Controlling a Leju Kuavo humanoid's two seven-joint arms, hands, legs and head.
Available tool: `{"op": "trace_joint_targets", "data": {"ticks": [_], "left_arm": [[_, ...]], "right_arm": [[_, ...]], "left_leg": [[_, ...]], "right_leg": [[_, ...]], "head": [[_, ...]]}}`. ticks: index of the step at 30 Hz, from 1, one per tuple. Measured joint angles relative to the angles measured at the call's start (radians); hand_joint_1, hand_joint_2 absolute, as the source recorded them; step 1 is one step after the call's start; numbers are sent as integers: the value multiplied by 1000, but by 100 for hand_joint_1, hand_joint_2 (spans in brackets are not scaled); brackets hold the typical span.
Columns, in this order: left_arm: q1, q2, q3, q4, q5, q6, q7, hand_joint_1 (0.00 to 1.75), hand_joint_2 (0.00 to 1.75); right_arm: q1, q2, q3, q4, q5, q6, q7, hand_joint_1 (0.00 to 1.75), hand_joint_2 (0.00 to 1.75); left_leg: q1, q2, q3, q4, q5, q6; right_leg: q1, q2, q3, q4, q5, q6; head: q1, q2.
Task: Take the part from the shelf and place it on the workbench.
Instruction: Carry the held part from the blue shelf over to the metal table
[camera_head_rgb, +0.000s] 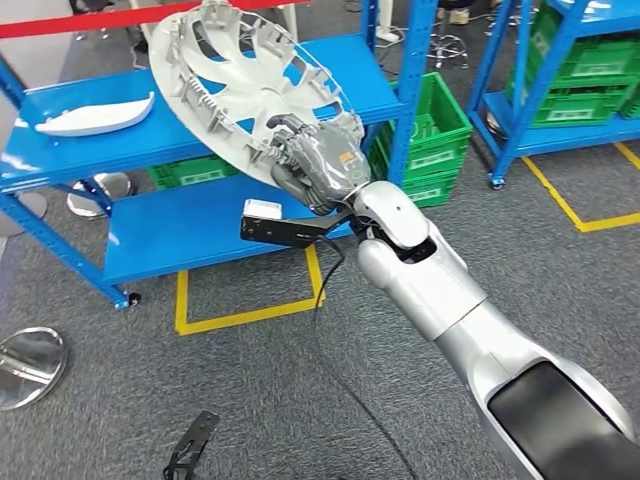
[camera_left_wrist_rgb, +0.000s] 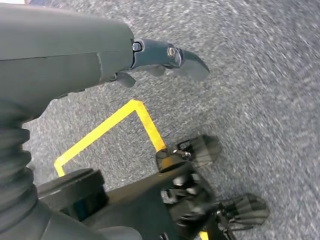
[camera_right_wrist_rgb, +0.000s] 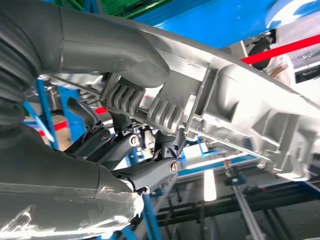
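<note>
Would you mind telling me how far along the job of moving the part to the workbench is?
The pick-up looks done: the right hand grips the wheel cover by its rim, tilted above the blue shelf. Carrying is in hand. Setting it on the workbench is left. The left hand holds nothing.

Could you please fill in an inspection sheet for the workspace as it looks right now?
Surface: blue shelf; grey carpet floor; no workbench seen.
Job's things: silver hubcap, tilted, lifted above the shelf.
Clutter: white curved panel on upper shelf; green crates; round metal discs on floor.
Robot hands: right robot hand grips the hubcap's rim; left robot hand hangs over the floor, holding nothing.
Cables: black cable across the carpet.
Surroundings: yellow floor tape; red barrier tape.
</note>
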Motion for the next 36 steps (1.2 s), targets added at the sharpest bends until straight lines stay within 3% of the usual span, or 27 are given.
{"op": "trace_joint_targets", "data": {"ticks": [2, 3, 4, 5, 7, 9, 11, 12, 14, 16, 18, 19, 21, 23, 24, 27, 29, 31, 33, 34, 36], "left_arm": [[2, 0, 0, 0, 0, 0, 0, 0, 175], [2, -1, 0, 0, 0, 0, 0, 0, 175], [2, -2, 0, 0, 0, 0, 0, 0, 175], [2, -2, 0, 0, 0, -1, 0, 0, 175], [1, -3, 0, 0, 0, -1, 0, 0, 175], [0, -3, -1, 0, 0, -1, 0, 0, 175], [1, -7, -1, 0, 0, -1, 0, 0, 175], [1, -9, -1, 0, 0, -1, 0, 0, 175], [2, -13, -1, 0, -1, -1, 0, 0, 175], [6, -13, -1, 0, -3, -1, 0, 0, 175], [10, -12, -1, 0, -5, -1, 0, 0, 175], [10, -12, -1, 0, -5, -1, 0, 0, 175], [8, -13, -1, 0, -6, -1, 0, 0, 175], [8, -14, -2, 0, -6, -1, 0, 0, 175], [8, -14, -2, 0, -6, -1, 0, 0, 175], [7, -14, -2, 0, -6, -1, 0, 0, 175], [5, -15, -2, 0, -6, 0, 0, 0, 175], [6, -15, -2, 0, -6, 0, 0, 0, 175], [10, -15, -2, 0, -6, 0, 0, 0, 175], [11, -14, -2, 0, -6, 0, 0, 0, 175], [10, -13, -2, 0, -6, 1, 0, 0, 175]], "right_arm": [[1, 0, 0, 0, 0, 0, 0, 175, 175], [2, 0, 0, 1, 0, 0, 0, 175, 175], [2, 0, 0, 1, 0, 1, 0, 175, 175], [2, 0, 0, 1, 0, 1, 0, 175, 175], [1, 0, 0, 1, 0, 1, 1, 175, 175], [-1, 1, 0, 0, 0, 1, 1, 175, 175], [0, 0, -1, 1, 1, 1, 1, 175, 175], [0, -1, -3, 2, 1, 1, 1, 175, 175], [0, -2, -5, 3, 2, 1, 1, 175, 175], [0, -2, -5, 3, 4, 0, 1, 175, 175], [1, -2, -5, 4, 6, 0, -1, 175, 175], [2, -2, -5, 5, 6, 0, -2, 175, 175], [1, -2, -5, 5, 7, 0, -4, 175, 175], [-3, -1, -5, 5, 7, -1, -2, 175, 175], [-4, -1, -5, 5, 7, -1, -1, 175, 175], [-4, -1, -6, 5, 8, -2, 0, 175, 175], [-5, -1, -6, 5, 8, -2, 1, 175, 175], [-4, 0, -6, 6, 8, -2, 1, 175, 175], [1, 0, -6, 8, 9, -2, 1, 175, 175], [3, 0, -6, 10, 10, -2, 1, 175, 175], [3, 0, -6, 11, 10, -1, 1, 175, 175]], "left_leg": [[-4, -13, -56, 120, -50, 5], [-6, -16, -69, 145, -51, 10], [-8, -20, -66, 136, -35, 16], [-11, -28, -45, 95, -6, 25], [-13, -74, 16, -24, 44, 43], [-14, -105, 48, -92, 60, 42], [-13, -90, 47, -102, 67, 37], [-12, -81, 46, -104, 73, 41], [-7, -56, 45, -109, 84, 49], [-9, -31, 42, -109, 88, 53], [-10, -2, 39, -109, 90, 54], [-9, 11, 38, -109, 91, 53], [-10, 35, 39, -109, 90, 50], [-17, 53, 40, -107, 88, 42], [-20, 61, 41, -107, 88, 37], [-21, 82, 43, -110, 85, 20], [-17, 49, 28, -76, 53, 11], [-15, 0, -21, 31, -8, 6], [-15, -17, -71, 131, -40, 4], [-15, -20, -77, 139, -28, 3], [-9, -35, -43, 59, 40, -1]], "right_leg": [[4, 22, -6, -1, 6, -8], [7, 33, -10, -1, 9, -11], [10, 46, -14, -1, 14, -12], [11, 59, -18, -1, 19, -11], [13, 84, -28, 1, 30, -5], [13, 104, -38, -3, 44, 6], [11, 123, -44, -14, 59, 20], [12, 118, -48, -14, 59, 26], [16, 70, -71, 34, 20, 36], [17, 9, -116, 160, -59, 46], [14, -13, -140, 258, -105, 52], [13, -17, -126, 257, -103, 53], [14, -43, -44, 149, -68, 50], [22, -79, 29, 38, -45, 38], [26, -87, 42, 13, -43, 30], [26, -53, 36, 4, -35, 10], [19, -31, 35, -5, -26, -3], [15, -8, 33, -9, -21, -10], [12, 20, 31, -9, -19, -10], [11, 34, 30, -9, -18, -9], [7, 62, 29, -8, -15, -2]], "head": [[-3, 0], [-3, 0], [-3, 0], [-3, 0], [-3, 0], [-3, 0], [-3, 0], [-3, 0], [9, 0], [20, 0], [21, 0], [21, 0], [21, 0], [21, 0], [21, 0], [20, 0], [18, 0], [15, 0], [14, 0], [14, 0], [14, 0]]}}
